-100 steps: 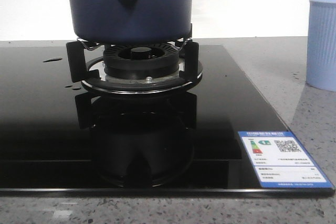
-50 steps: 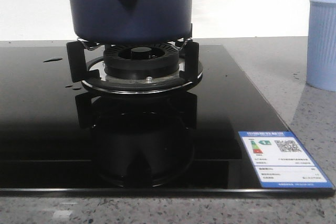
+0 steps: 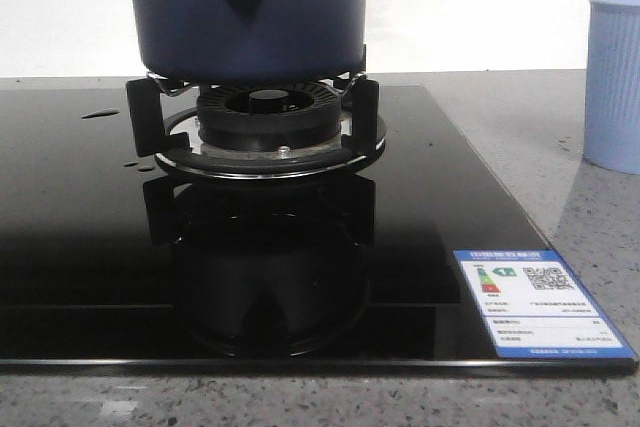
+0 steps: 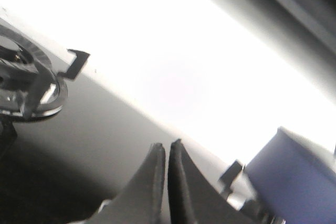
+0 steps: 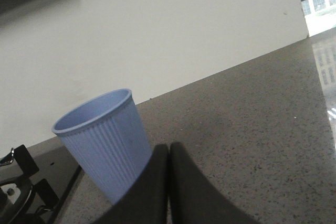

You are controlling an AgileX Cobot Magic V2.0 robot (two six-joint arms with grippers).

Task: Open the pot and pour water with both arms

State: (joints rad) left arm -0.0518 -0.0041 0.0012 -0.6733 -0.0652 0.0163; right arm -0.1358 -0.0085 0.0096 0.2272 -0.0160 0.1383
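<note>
The dark navy-blue pot (image 3: 250,17) stands on the black burner grate (image 3: 255,127) at the top of the front view; its handle mount with a small hole faces me and its top is cut off. It shows as a blue wall in the left wrist view (image 4: 299,171). My left gripper (image 4: 167,146) is shut and empty, low over the glass hob beside the pot. My right gripper (image 5: 169,146) is shut and empty, just beside the pale blue ribbed cup (image 5: 105,140). Neither gripper shows in the front view.
The black glass hob (image 3: 80,247) fills the front, with a blue-edged energy label (image 3: 540,302) at its right corner. The pale blue cup (image 3: 612,82) stands on the grey speckled counter (image 3: 520,127) at the right. A second burner (image 4: 26,85) shows in the left wrist view.
</note>
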